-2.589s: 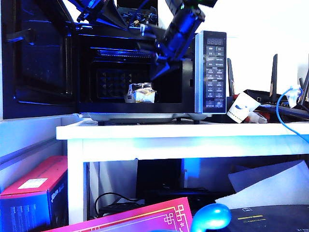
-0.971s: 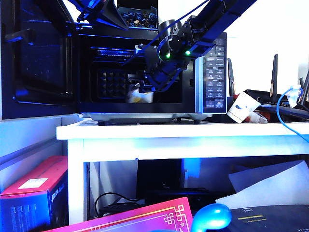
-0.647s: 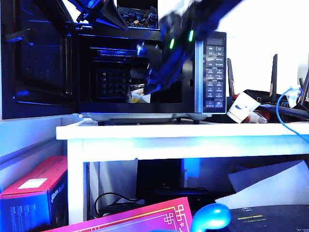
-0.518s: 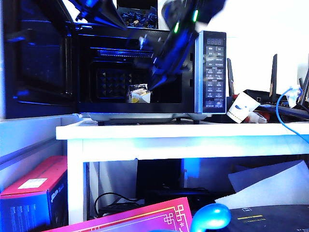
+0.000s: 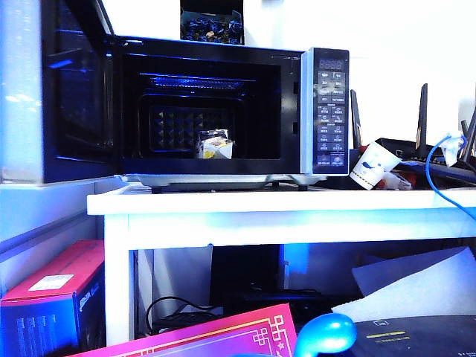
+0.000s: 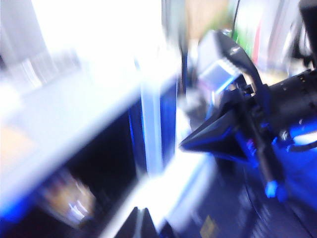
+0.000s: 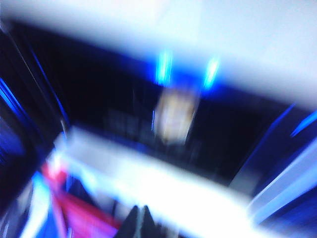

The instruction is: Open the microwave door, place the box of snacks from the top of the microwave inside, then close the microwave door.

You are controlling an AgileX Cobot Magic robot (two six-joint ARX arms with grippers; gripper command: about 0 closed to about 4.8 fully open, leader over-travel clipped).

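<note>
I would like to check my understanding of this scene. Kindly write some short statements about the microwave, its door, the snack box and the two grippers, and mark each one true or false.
1. The microwave door is closed. False: it stands open, swung to the left.
2. The box of snacks lies inside the microwave. True.
3. The right gripper holds the box of snacks. False: it is shut on nothing, outside the cavity.
4. A paper cup sits to the right of the microwave. True.
5. Both arms show in the exterior view. False: neither does; the left gripper shows only in its blurred wrist view.
</note>
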